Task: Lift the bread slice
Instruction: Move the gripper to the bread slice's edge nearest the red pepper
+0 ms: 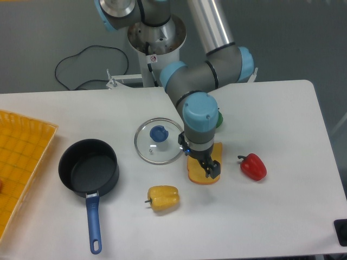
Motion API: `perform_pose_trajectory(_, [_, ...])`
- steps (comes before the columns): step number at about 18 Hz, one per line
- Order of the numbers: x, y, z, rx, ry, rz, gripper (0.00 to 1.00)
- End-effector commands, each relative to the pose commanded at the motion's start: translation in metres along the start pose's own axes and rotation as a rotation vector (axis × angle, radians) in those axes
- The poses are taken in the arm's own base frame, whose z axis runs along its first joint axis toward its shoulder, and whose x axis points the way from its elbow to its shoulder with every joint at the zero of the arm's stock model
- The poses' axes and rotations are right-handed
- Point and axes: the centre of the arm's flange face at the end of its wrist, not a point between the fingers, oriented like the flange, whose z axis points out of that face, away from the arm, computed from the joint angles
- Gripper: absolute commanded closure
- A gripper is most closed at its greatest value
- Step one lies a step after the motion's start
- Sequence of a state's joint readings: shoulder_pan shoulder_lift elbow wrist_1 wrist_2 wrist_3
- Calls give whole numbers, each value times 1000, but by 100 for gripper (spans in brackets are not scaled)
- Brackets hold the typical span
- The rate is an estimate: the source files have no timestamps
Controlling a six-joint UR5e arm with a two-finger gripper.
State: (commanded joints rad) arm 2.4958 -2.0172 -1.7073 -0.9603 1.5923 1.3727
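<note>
Bread slice (201, 174): pale orange face, darker orange crust. Peppers: one red (253, 167), one yellow (163, 198). Pot (89, 168): black, blue handle. Lid (159, 141): clear glass, blue knob. Tray (21, 162): yellow-orange grid. Table (271, 216): white. Arm (206, 70): silver with light blue joints.

White table (282, 216) (bread slice (199, 176), peppers, pan, lid)

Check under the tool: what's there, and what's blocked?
The bread slice lies flat on the white table, directly below the tool. Its front and left crust edges show; the wrist covers its back part. Contact between the tool's fingers and the slice can't be judged.
</note>
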Motion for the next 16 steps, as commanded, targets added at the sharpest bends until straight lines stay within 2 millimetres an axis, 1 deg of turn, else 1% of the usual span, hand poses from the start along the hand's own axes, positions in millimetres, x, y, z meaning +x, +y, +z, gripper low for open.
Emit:
perform_pose_trajectory(4, [-7, 22, 7, 0, 13, 63, 0])
perform_pose_trajectory(6, [-7, 25, 8, 0, 18, 118, 0])
perform_pose_trajectory(8, [-7, 27, 14, -3, 27, 180, 0])
perform_pose_trajectory(11, [-9, 32, 17, 5, 31, 205, 0])
perform_pose_trajectory(13, [-11, 31, 28, 5, 43, 232, 0])
perform_pose_trajectory(16, [-12, 31, 32, 18, 46, 264, 0])
